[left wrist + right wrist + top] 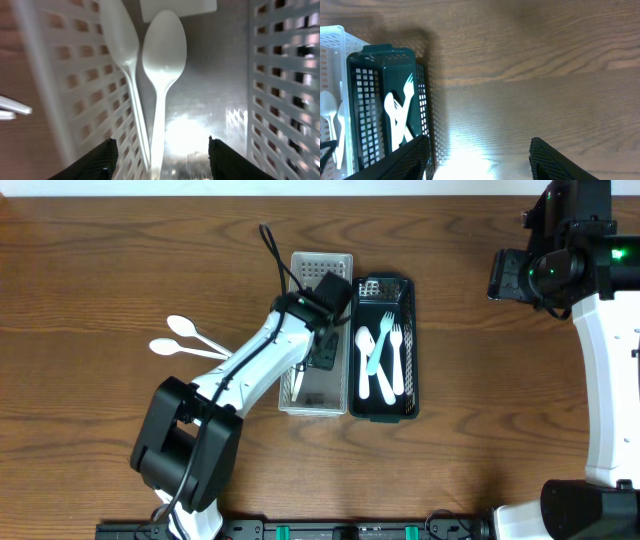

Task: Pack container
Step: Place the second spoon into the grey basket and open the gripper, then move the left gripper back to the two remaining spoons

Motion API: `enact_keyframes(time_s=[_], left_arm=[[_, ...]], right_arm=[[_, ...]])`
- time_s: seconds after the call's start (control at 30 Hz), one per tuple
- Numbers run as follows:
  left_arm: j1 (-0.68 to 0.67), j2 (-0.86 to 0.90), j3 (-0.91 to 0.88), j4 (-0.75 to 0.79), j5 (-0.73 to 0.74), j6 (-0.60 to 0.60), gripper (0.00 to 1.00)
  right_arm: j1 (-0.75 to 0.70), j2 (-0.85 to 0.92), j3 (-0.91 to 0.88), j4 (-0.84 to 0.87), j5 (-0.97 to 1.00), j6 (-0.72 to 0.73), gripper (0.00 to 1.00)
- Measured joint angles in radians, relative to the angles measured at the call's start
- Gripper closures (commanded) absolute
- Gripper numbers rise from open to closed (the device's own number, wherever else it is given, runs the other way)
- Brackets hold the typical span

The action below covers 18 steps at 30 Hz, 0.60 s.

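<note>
Left hand (162,150), open and empty, hovers over two spoons (164,55) laid lengthwise in the basket (320,258) — two loose spoons (183,327) lie on the bench (100,260) to its left, nearest this arm.

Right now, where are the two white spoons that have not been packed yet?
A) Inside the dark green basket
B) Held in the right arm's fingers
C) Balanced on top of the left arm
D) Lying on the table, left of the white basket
D: the overhead view shows the two white spoons lying on the bare wood of the table, left of the white basket and outside it.
</note>
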Motion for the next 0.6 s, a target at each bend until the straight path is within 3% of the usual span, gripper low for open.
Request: enact_keyframes(time_s=[0.13,0.3,0.47,0.6], left_arm=[[0.007,-0.040,0.103,-0.082,-0.054,0.007,0.36],[0.070,-0.216,0.174,-0.107,-0.118,0.013,0.36],[0.317,-0.400,0.212,-0.181,-0.149,-0.083,0.28],[0.570,-0.406,0.193,-0.241,-0.116,-0.237,0.18]], right_arm=[[0.000,0.000,0.000,0.000,0.000,0.000,0.33],[0.000,0.000,0.000,0.000,0.000,0.000,0.33],[0.000,0.000,0.000,0.000,0.000,0.000,0.33],[0.000,0.000,0.000,0.000,0.000,0.000,0.33]])
